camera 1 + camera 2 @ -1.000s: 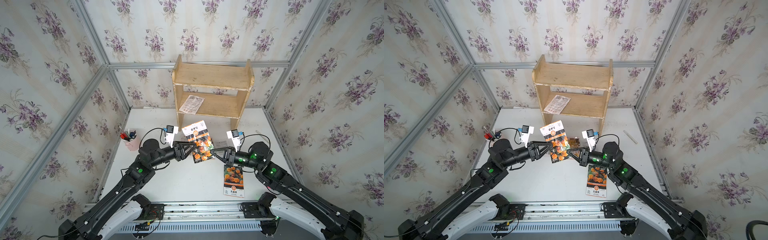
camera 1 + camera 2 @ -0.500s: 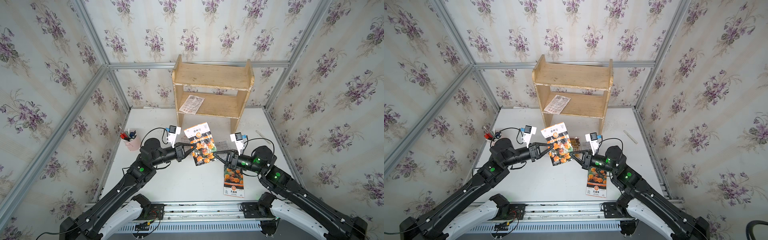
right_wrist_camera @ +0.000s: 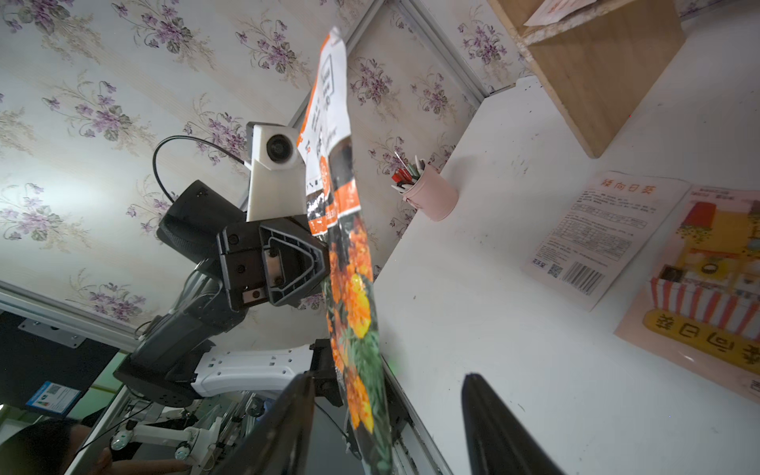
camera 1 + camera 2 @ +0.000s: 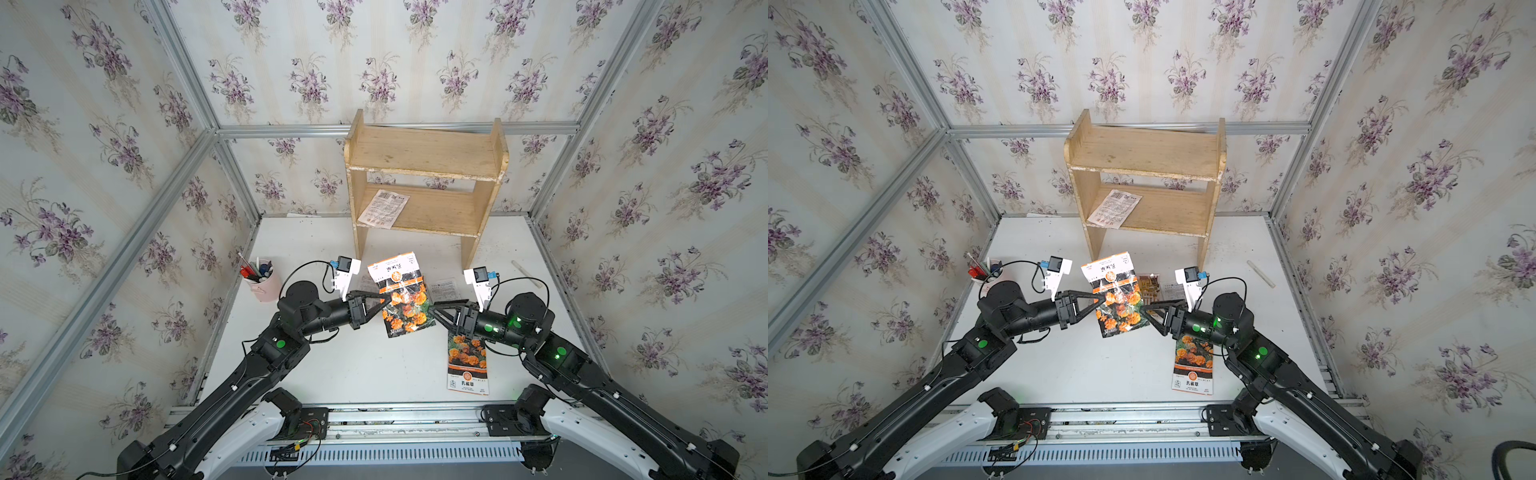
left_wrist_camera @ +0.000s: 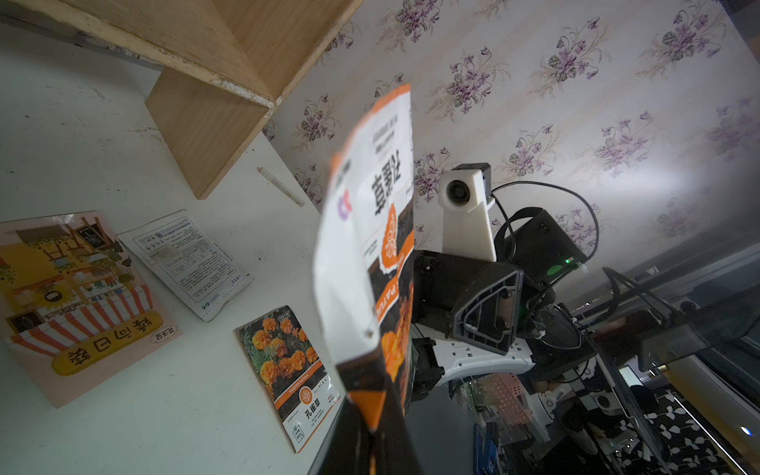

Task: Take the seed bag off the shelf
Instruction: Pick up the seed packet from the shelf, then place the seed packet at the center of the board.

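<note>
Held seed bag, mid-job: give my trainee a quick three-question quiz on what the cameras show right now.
1. True or false: the right gripper is shut on the marigold bag in the air.
2. Which tier of the shelf holds the white packet? A top, B lower.
3. Fill in: the left gripper is ___ on the marigold bag.
Key: 1 false; 2 B; 3 shut.
</note>
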Controlling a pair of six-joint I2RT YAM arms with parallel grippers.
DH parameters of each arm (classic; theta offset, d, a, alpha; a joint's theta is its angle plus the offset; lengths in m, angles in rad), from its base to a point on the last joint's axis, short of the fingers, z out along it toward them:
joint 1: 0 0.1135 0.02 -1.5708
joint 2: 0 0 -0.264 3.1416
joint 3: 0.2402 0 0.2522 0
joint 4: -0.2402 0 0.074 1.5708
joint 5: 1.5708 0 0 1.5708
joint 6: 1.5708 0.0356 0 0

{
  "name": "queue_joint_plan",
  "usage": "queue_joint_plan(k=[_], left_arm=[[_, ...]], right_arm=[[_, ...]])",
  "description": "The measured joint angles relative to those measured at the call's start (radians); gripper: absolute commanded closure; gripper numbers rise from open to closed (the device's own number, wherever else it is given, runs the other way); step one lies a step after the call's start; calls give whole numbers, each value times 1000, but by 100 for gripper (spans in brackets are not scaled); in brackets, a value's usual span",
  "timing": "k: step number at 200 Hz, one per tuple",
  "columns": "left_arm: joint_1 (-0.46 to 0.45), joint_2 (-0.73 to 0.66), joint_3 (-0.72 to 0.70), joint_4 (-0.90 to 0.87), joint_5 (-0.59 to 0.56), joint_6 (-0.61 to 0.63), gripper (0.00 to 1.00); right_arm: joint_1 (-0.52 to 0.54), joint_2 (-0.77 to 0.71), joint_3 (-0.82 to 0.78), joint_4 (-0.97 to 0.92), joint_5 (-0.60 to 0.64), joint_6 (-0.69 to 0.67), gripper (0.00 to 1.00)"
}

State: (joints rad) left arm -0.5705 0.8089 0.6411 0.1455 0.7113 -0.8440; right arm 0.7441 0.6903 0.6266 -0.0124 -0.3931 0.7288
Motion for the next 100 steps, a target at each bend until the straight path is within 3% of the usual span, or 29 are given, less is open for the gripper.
queue_joint_plan(k=[15,100], left_arm=[[-5,-18,-32,-25,2,1,100],[-56,85,-161,-207,-57,49,100]], right_arm=[[0,-24,3,-64,38,-31,0],[29,-74,-40,-329,224,-100,0]])
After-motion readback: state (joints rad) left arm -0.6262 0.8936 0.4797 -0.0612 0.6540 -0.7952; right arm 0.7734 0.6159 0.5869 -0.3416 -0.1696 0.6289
